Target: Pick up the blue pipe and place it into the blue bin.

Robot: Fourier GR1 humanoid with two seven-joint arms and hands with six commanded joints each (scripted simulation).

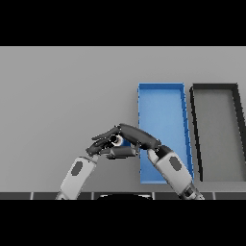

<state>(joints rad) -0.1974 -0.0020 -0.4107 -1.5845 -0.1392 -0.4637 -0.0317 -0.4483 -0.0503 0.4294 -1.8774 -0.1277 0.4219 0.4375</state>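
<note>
Only a small bit of the blue pipe shows, just left of the blue bin, low on the grey table. My right hand reaches across the bin's near left wall and is shut on the pipe, fingers over it and thumb under it. A pale round end shows at the fingertips. My left hand lies right beside it on the left with its fingers relaxed, close to the right fingertips. Whether the pipe rests on the table or is lifted I cannot tell.
A dark grey bin stands directly right of the blue bin, long sides parallel. The blue bin holds nothing that I can see. Bare grey table stretches to the left and the far side.
</note>
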